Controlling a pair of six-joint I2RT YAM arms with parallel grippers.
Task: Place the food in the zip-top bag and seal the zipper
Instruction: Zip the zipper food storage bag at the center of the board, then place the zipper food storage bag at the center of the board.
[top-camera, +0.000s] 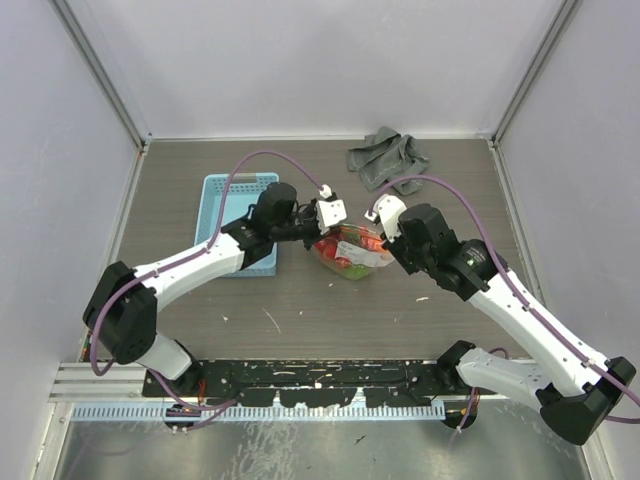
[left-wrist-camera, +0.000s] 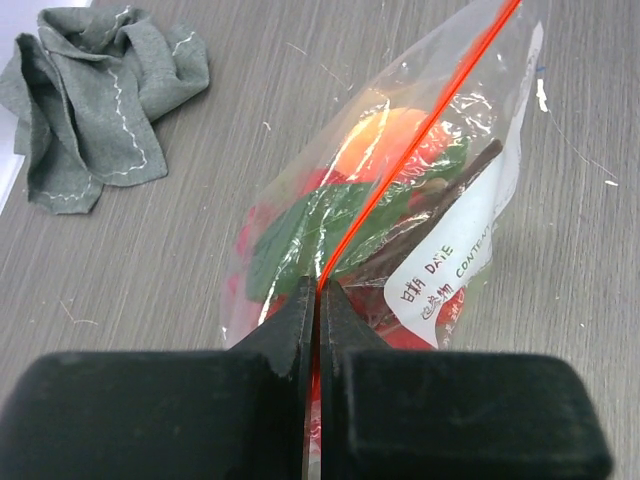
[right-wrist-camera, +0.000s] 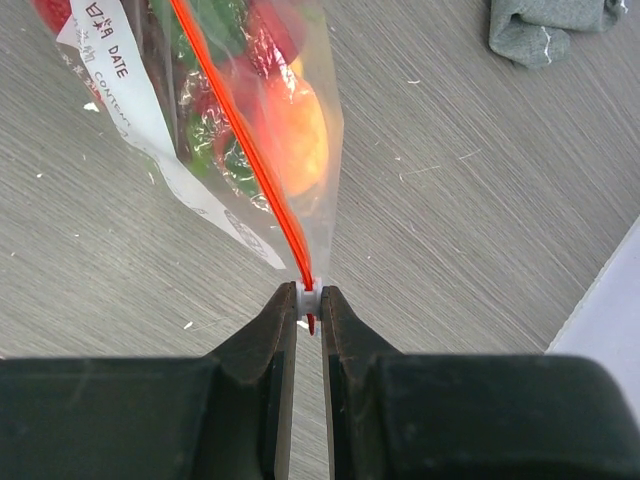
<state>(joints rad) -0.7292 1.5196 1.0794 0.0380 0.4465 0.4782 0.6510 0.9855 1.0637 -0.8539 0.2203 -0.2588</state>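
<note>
The clear zip-top bag (top-camera: 350, 252) hangs between both grippers at mid-table, with the toy food inside: orange peach (left-wrist-camera: 385, 135), green leaves and red strawberries (right-wrist-camera: 215, 120). The red-orange zipper (left-wrist-camera: 420, 140) runs straight along its top edge and also shows in the right wrist view (right-wrist-camera: 245, 150). My left gripper (left-wrist-camera: 320, 290) is shut on the zipper strip at one end. My right gripper (right-wrist-camera: 309, 297) is shut on the small white slider (right-wrist-camera: 309, 296) at the other end of the zipper.
A light blue basket (top-camera: 238, 215) stands left of the bag under the left arm. A crumpled grey cloth (top-camera: 385, 157) lies at the back; it also shows in the left wrist view (left-wrist-camera: 95, 100) and the right wrist view (right-wrist-camera: 550, 25).
</note>
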